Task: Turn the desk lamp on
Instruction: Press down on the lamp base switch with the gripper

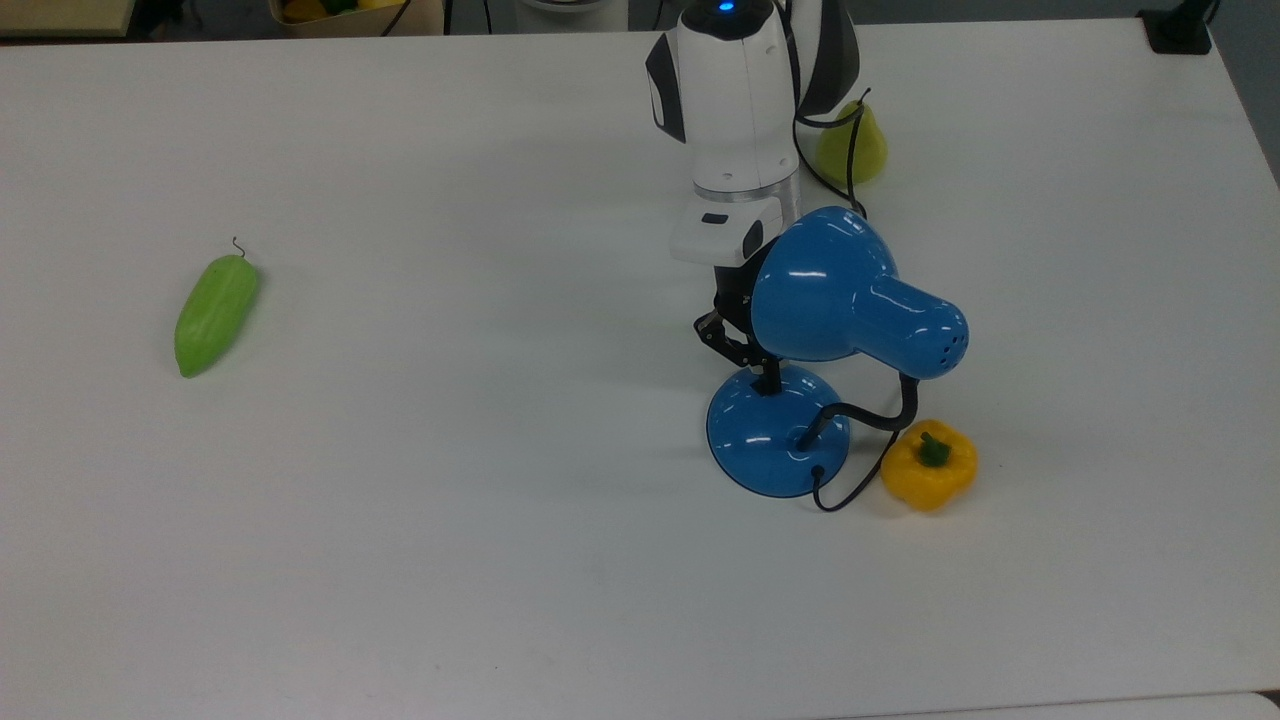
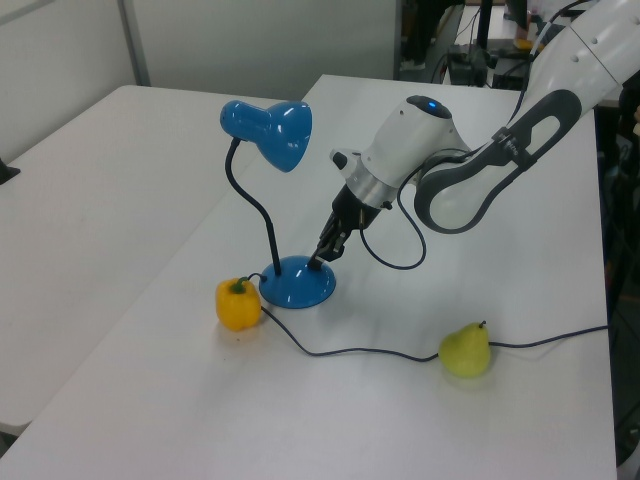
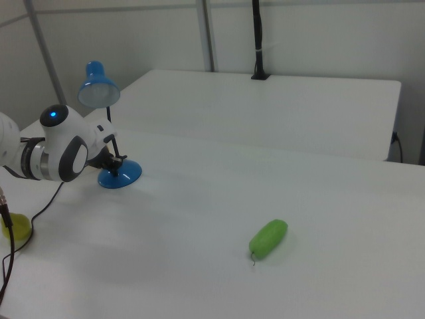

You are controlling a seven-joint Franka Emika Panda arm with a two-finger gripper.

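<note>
The desk lamp (image 1: 800, 400) stands on the white table (image 1: 400, 550), toward the top view's right, with a yellow bell pepper (image 1: 929, 465) just beside its base and a pear (image 1: 852, 143) further back behind the arm. A green cucumber-like vegetable (image 1: 215, 313) lies well apart on the top view's left.

The gripper (image 2: 318, 262) is down at the round blue base, its black tip touching or nearly touching the dome on the side away from the pepper. This looks like the pressing step itself: the tip sits about where a switch would be, though I can't make out the switch under it, and the fingers are shut together. No glow shows from the shade, so I'd judge the lamp not yet lit. The next move likely calls for a short, firm push straight into the base, without skidding off the glossy curve or shoving the lamp along the table.

The gooseneck rises from the base and arches over; the shade's long axis runs roughly level, its open mouth facing the left view's right, toward the arm.
</note>
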